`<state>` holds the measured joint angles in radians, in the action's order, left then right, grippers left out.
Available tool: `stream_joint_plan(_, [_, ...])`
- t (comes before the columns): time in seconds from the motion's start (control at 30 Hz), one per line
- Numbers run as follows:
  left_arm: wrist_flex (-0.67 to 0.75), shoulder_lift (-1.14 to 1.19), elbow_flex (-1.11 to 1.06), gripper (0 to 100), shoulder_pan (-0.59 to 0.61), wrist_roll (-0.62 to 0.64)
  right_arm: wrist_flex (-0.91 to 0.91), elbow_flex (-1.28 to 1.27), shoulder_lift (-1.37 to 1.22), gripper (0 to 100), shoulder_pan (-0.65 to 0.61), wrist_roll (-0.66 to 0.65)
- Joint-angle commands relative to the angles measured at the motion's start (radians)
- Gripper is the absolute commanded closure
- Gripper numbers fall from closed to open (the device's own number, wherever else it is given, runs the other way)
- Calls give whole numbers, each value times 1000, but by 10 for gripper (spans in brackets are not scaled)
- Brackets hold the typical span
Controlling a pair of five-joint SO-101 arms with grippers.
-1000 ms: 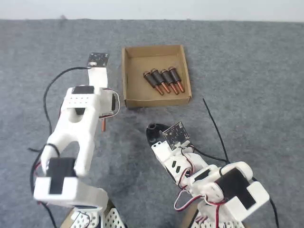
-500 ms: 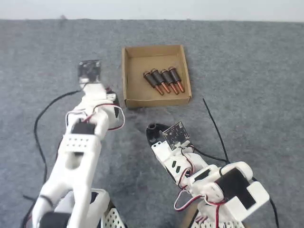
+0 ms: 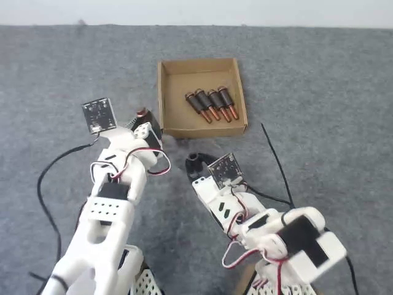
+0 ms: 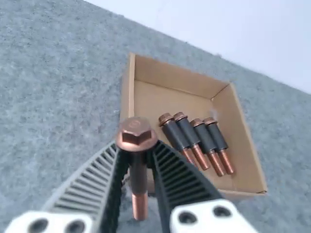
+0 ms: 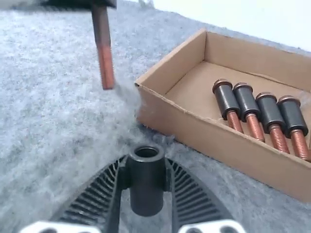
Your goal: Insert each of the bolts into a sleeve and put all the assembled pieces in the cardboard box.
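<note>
At the left, left gripper (image 3: 142,120) clamped on a copper bolt (image 3: 142,113), ribbed fingers (image 4: 170,174) pressed to the shank just under the hex head. Head up, threaded end hanging free over the grey mat (image 3: 319,92), just beside the left wall of the cardboard box (image 3: 184,80). Further right and nearer the arms, right gripper (image 3: 195,166) pinching a black sleeve (image 3: 195,161) between its ribbed fingers. Bore upward, a little apart from the box's near wall; perhaps resting on the mat, hard to tell. Then the box itself, open-topped and upright, holding four assembled pieces (image 3: 212,106). Black sleeves on copper bolts, side by side in one slanted row, heads toward the far side, threaded tips toward the near wall. Left part of the box floor bare.
</note>
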<state>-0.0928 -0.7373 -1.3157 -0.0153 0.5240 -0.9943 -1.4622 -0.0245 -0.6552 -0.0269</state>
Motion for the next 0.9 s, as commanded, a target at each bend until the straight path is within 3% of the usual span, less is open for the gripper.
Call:
stream_joint_plan(0.0, [32, -52, 5, 988, -5, 9, -143, 60, -71, 992, 19, -9])
stream_joint_plan(0.27, [31, -52, 4, 988, -5, 9, -341, 121, -236, 992, 18, -15])
stream_joint_plan(0.73, [31, -52, -7, 988, -6, 8, -335, 253, -323, 992, -31, -17])
stream_joint_plan(0.87, [6, -52, -5, 988, -28, 8, -234, 298, -321, 992, -42, -17])
